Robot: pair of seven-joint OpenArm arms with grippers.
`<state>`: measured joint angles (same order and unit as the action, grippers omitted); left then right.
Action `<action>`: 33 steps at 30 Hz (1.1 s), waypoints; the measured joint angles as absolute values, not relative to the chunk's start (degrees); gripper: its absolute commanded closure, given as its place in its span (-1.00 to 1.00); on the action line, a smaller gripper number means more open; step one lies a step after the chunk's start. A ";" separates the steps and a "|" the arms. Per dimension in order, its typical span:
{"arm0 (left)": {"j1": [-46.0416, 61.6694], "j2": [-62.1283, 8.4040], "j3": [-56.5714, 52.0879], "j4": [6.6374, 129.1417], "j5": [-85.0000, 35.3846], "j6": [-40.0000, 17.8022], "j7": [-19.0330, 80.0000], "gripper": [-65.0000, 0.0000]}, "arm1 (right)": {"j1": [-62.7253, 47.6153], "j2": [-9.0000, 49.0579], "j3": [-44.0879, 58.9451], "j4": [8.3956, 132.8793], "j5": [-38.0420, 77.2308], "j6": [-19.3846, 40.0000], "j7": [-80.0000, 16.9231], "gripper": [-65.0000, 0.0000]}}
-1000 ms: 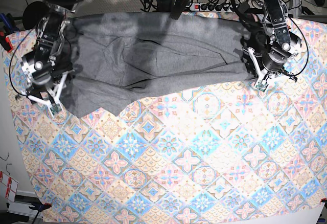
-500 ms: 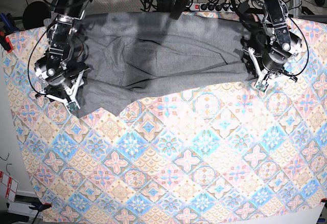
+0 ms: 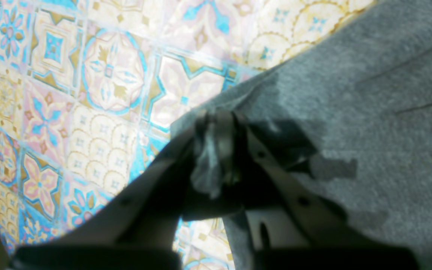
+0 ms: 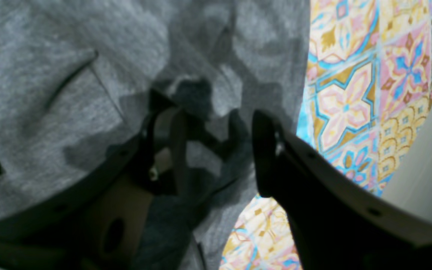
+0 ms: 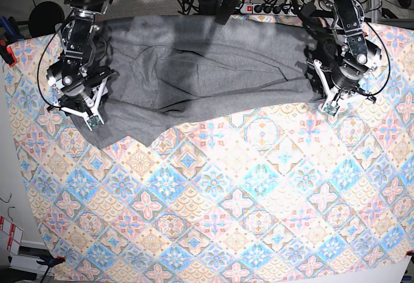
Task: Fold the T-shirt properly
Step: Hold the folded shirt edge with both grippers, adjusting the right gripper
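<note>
The grey T-shirt (image 5: pixel 207 76) lies spread along the far side of the table, with creases across its middle. My left gripper (image 5: pixel 330 105) is at the shirt's right edge in the base view. In the left wrist view this gripper (image 3: pixel 216 150) is shut on a bunched pinch of T-shirt (image 3: pixel 369 112) hem. At the shirt's left edge, my right gripper (image 5: pixel 81 118) hovers low. In the right wrist view the right gripper (image 4: pixel 218 150) is open, its dark fingers (image 4: pixel 264 150) spread over the T-shirt (image 4: pixel 69 75) near the fabric's border, with nothing pinched.
A colourful patterned tablecloth (image 5: pixel 246 199) covers the table. Behind the shirt run a power strip (image 5: pixel 272 8) and cables. A red clamp (image 5: pixel 8 53) grips the table's left edge. The table's pale edge (image 4: pixel 426 168) shows beside the right gripper.
My right arm has moved inward from the table's left side onto the shirt's left edge, its jaws staying open. The left arm has held still, shut on the fabric.
</note>
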<state>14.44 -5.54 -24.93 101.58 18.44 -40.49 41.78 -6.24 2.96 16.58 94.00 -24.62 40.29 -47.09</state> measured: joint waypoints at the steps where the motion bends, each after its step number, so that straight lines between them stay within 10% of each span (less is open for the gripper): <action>1: 14.44 -5.54 -24.93 101.58 18.41 -40.51 41.76 1.00 | -6.42 2.52 16.69 94.72 -24.62 40.29 -46.65 0.16; 33: 13.78 -5.54 -24.84 101.58 18.44 -40.49 41.76 1.00 | -2.22 3.05 13.17 82.37 -25.02 40.25 -42.89 0.17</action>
